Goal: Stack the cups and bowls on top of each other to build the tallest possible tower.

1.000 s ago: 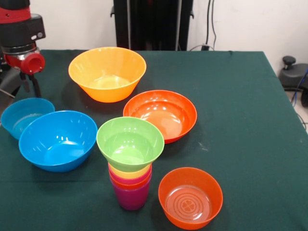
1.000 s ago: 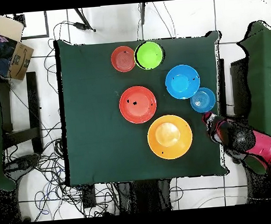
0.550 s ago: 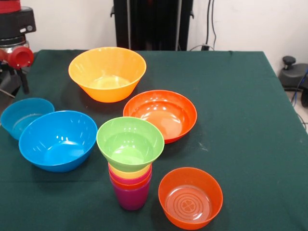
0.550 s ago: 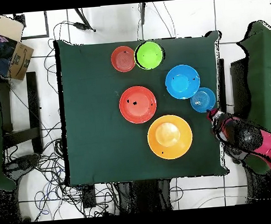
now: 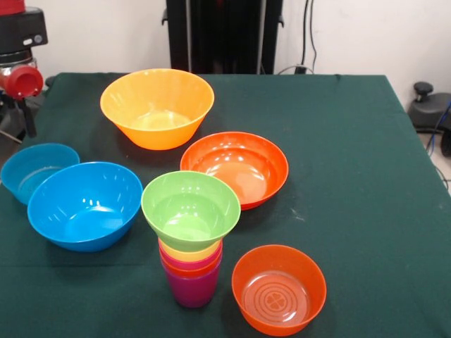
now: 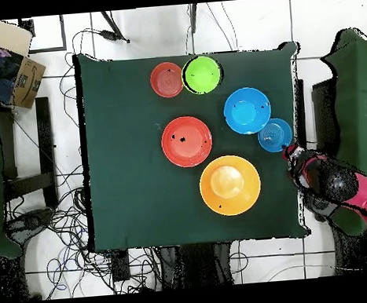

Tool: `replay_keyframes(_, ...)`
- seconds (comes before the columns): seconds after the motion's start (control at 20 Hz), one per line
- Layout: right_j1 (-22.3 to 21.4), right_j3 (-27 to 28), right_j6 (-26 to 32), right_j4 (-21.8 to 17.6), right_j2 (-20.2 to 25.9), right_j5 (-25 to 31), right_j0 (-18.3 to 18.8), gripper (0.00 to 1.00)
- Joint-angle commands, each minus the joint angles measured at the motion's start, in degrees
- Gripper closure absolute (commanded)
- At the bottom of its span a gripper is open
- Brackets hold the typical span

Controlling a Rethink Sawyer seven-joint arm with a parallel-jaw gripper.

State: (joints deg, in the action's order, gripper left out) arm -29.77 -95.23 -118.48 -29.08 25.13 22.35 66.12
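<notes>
The tower [image 5: 192,271] stands near the table's front edge: a purple base cup with orange, crimson and yellow cup rims nested above it. A small green bowl [image 5: 190,208] sits upright on top; from above only this green bowl [image 6: 202,74] shows. The small translucent orange bowl [image 5: 278,287] rests right of the tower. The large blue bowl [image 5: 84,204], small blue bowl [image 5: 35,167], wide red-orange bowl [image 5: 236,165] and large orange-yellow bowl [image 5: 156,105] lie loose on the cloth. My gripper [image 5: 25,113] hangs at the far left, beyond the small blue bowl [image 6: 275,135], and holds nothing.
The green tablecloth [image 5: 352,176] reaches the table's edges on all sides. My red and black arm [image 6: 335,184] lies outside the table's edge. A cardboard box [image 6: 19,72] and cables sit on the floor around the table.
My gripper has drawn back slightly toward the table's edge, still beside the small blue bowl. Bowls and tower have not moved.
</notes>
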Motion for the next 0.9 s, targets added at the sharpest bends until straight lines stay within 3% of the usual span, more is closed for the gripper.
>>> replay_keyframes(0.05, 4.39, 4.38, 0.32, -0.87, 0.89, -1.19, -4.26, 0.0)
replay_keyframes(0.9, 9.15, 7.84, 0.79, -2.6, 0.41, -4.67, -4.56, 0.0)
